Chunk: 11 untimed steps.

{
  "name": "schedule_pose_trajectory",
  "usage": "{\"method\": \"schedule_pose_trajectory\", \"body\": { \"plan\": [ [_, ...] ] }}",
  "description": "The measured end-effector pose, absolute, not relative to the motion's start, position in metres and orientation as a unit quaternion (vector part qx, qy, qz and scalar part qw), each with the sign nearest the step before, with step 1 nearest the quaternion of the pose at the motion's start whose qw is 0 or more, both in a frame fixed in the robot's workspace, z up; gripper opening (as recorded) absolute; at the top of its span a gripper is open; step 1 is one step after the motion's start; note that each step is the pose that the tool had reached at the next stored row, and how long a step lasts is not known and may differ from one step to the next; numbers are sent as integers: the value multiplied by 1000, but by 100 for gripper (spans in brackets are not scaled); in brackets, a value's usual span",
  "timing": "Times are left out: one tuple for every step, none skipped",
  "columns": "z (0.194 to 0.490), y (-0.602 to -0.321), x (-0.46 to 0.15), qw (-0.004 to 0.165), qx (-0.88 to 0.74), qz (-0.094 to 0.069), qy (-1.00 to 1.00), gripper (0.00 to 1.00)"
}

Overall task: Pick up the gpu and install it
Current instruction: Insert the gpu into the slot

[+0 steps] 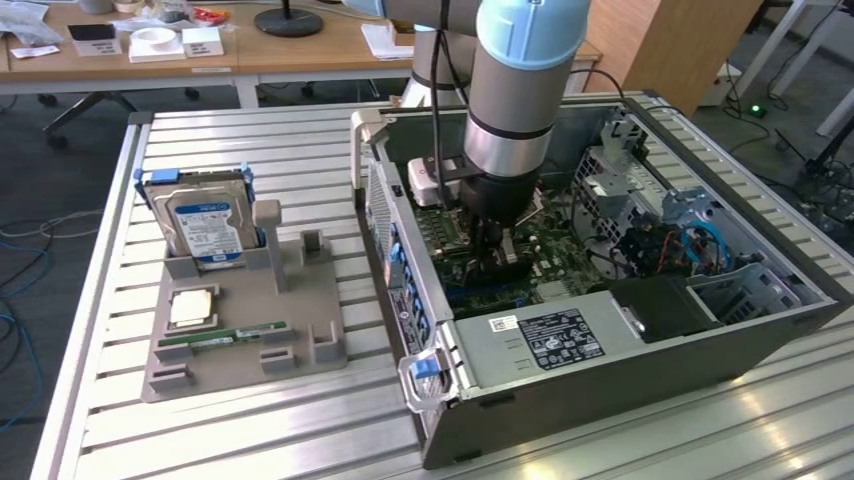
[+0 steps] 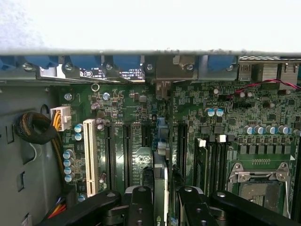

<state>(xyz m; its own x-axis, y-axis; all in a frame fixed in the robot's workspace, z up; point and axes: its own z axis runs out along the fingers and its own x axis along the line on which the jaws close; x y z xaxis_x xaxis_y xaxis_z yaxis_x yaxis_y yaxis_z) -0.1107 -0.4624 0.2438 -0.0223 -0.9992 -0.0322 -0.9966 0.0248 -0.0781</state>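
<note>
The gripper (image 2: pixel 160 207) is clenched on the gpu (image 2: pixel 160 183), holding it edge-on just above the motherboard (image 2: pixel 225 122) inside the open computer case (image 1: pixel 667 350) — near the case's rear wall. The step in hand appears to be insertion. Seating calls for lining the card's edge up with a slot (image 2: pixel 182 141) and its bracket with the rear opening — then straight downward pressure.

The open computer case (image 1: pixel 587 360) lies on the desk (image 1: pixel 267 440); the parts holder (image 1: pixel 240 340) sits beside it, toward the exterior view's left.
</note>
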Motion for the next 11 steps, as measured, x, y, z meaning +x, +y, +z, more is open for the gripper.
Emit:
{"method": "schedule_pose_trajectory", "body": {
  "plan": [
    [243,-462,-111,39,-698,-17,715,26],
    [243,-462,-111,39,-698,-17,715,26],
    [243,-462,-111,39,-698,-17,715,26],
    [243,-462,-111,39,-698,-17,715,26],
    [243,-462,-111,39,-698,-17,715,26],
    [243,-462,-111,39,-698,-17,715,26],
    [243,-462,-111,39,-698,-17,715,26],
    [243,-462,-111,39,-698,-17,715,26],
    [243,-462,-111,39,-698,-17,715,26],
    [243,-462,-111,39,-698,-17,715,26],
    [243,-462,-111,39,-698,-17,715,26]
  ]
}}
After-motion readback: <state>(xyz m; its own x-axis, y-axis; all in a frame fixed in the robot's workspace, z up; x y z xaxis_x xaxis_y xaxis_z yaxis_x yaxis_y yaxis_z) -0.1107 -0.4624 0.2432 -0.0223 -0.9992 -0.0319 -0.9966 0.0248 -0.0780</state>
